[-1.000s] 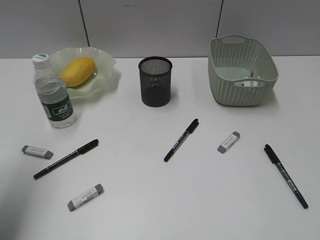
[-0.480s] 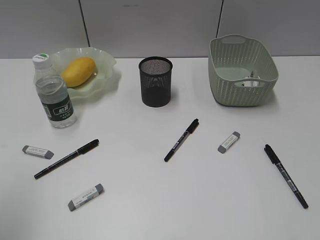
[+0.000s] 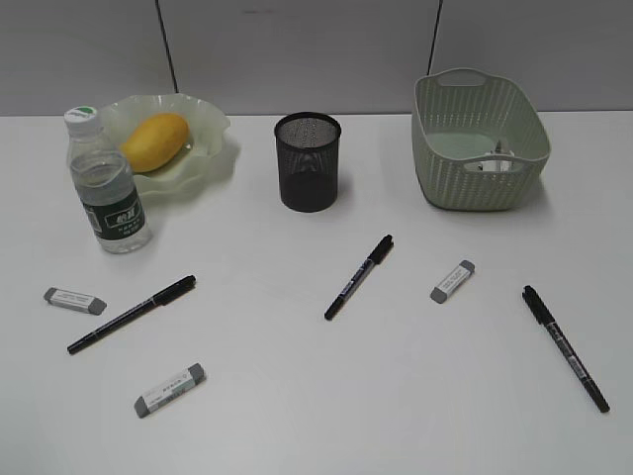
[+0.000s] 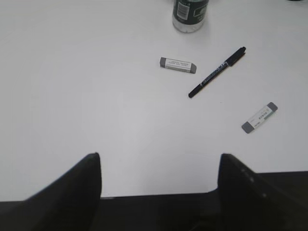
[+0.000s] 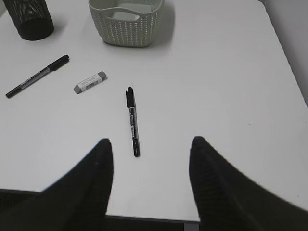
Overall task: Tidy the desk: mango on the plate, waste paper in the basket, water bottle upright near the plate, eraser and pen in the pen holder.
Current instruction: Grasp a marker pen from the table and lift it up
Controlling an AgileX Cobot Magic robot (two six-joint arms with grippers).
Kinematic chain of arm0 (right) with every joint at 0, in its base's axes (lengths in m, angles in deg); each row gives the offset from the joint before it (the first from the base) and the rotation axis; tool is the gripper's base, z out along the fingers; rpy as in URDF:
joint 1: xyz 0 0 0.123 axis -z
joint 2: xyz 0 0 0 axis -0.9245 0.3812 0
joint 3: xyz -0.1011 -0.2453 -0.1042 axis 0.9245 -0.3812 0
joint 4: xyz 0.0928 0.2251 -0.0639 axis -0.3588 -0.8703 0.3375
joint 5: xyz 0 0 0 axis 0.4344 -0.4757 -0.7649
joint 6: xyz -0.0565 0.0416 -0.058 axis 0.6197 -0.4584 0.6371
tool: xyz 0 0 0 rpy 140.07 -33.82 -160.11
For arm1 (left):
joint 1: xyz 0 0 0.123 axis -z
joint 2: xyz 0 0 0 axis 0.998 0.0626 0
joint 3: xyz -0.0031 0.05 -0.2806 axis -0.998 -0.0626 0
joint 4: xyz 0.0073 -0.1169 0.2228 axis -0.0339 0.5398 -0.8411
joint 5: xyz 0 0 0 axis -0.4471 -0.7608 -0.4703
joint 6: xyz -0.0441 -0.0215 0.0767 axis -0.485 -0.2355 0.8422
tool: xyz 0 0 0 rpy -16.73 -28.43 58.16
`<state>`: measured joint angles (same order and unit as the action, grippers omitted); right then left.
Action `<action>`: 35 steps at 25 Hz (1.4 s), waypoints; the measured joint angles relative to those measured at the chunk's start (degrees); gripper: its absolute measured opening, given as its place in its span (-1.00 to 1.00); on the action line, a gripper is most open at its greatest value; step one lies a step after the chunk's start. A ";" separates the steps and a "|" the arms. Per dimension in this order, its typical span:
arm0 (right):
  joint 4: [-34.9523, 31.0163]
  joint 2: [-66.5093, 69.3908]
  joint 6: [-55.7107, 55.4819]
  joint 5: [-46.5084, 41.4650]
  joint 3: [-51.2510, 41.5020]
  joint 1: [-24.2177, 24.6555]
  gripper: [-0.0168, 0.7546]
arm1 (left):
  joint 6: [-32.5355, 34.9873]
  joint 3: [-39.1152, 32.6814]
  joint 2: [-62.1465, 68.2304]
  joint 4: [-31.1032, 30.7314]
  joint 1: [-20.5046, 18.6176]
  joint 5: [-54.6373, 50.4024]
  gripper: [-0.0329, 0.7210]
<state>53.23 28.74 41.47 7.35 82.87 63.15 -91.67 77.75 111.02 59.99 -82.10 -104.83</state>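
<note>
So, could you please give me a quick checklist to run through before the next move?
1. Mango on plate: ok.
2. Water bottle upright beside plate: ok.
3. Waste paper in basket: cannot tell; something white shows inside.
4. Pen holder filled: not ok; three pens, e.g. the middle pen, and three erasers, e.g. the right eraser, lie on the desk.
5. Left claw open, empty: ok.
6. Right claw open, empty, near the right pen: ok.

We see bright, even overhead light; the plain white tabletop [image 3: 316, 416] nearly washes out, shadows soft and short. Exterior view sharp; black pincer fingers [image 5: 94, 178] blurred in both wrist views.
</note>
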 joint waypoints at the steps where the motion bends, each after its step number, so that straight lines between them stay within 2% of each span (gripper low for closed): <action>1: 0.00 0.00 0.00 0.00 0.00 0.00 0.11 | 0.00 -0.86 -1.83 -0.04 0.00 0.00 0.60; 15: 0.00 0.00 0.00 0.00 0.00 0.00 0.11 | 0.72 -9.66 -23.38 -1.01 0.00 2.09 0.60; 23: 0.01 0.00 0.00 0.00 0.00 0.00 0.11 | 2.26 -12.30 -23.82 -0.88 0.00 8.15 0.60; 35: 0.01 0.00 0.00 0.00 0.00 0.00 0.11 | 2.36 -12.35 -23.82 -0.84 0.00 8.30 0.60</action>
<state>53.24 28.74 41.47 7.35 82.87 63.15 -89.31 65.40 87.20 59.15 -82.10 -96.53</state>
